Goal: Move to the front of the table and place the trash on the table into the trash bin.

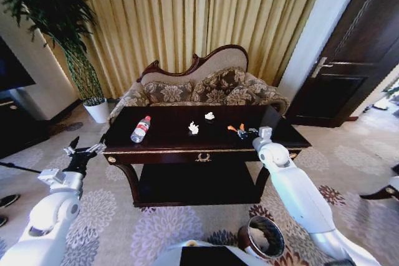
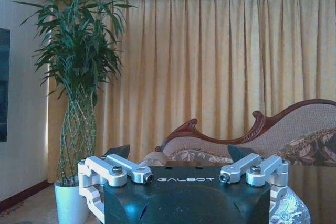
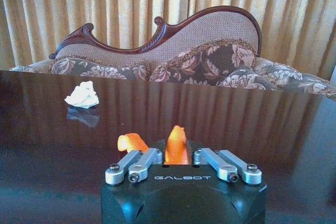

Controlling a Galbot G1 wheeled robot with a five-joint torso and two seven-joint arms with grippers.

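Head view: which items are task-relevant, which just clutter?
Job: table; bottle; two white scraps; orange scrap at right gripper; trash bin.
Bystanders: sofa; potted plant; curtains; door.

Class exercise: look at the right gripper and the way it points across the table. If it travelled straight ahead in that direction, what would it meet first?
The right gripper would meet the orange scrap almost at once; it already sits at or between the fingertips on the table. Depth is unclear, so contact may already exist.

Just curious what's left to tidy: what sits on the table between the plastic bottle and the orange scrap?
In the head view, two white crumpled scraps lie on the table between the bottle and the orange scrap.
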